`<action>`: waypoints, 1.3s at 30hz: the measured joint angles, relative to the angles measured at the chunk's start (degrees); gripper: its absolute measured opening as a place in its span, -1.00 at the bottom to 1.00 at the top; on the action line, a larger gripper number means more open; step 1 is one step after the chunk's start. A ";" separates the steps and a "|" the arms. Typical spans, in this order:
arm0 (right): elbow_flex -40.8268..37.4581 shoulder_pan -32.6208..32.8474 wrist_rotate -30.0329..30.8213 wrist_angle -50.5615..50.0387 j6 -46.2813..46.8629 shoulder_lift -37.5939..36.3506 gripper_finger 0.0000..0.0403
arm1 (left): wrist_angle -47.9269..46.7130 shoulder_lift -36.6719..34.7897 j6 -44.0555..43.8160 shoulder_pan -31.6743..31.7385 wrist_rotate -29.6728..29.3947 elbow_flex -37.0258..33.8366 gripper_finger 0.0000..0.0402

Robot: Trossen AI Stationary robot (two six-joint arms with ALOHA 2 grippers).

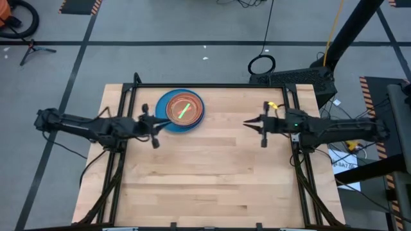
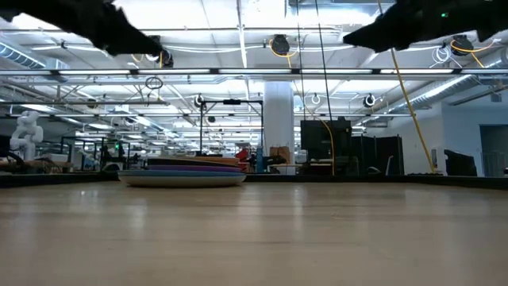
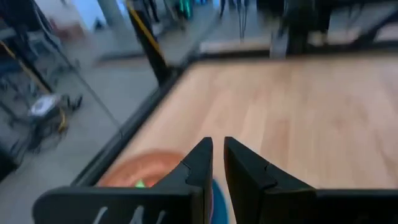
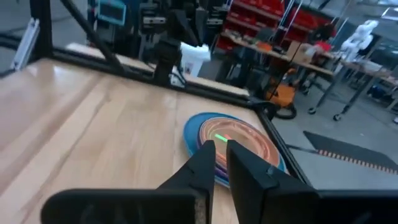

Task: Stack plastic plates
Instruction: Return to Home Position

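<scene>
Seen from above, the stack of round plastic plates, a large blue one at the bottom and a small orange one on top, lies toward the far left of the pale wooden worktop. It is just beside the left gripper and well apart from the right gripper. At table height the stack sits flat on the worktop, with both arms high above it. In the left wrist view the fingers stand narrow and empty with the stack's edge close by; in the right wrist view the fingers are likewise narrow and empty, the stack lying ahead, clear of them.
</scene>
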 joint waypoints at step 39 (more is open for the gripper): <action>-27.27 0.15 3.61 -6.69 18.35 -41.77 -0.83 | -9.09 -41.92 -1.22 0.22 45.47 -23.94 -0.76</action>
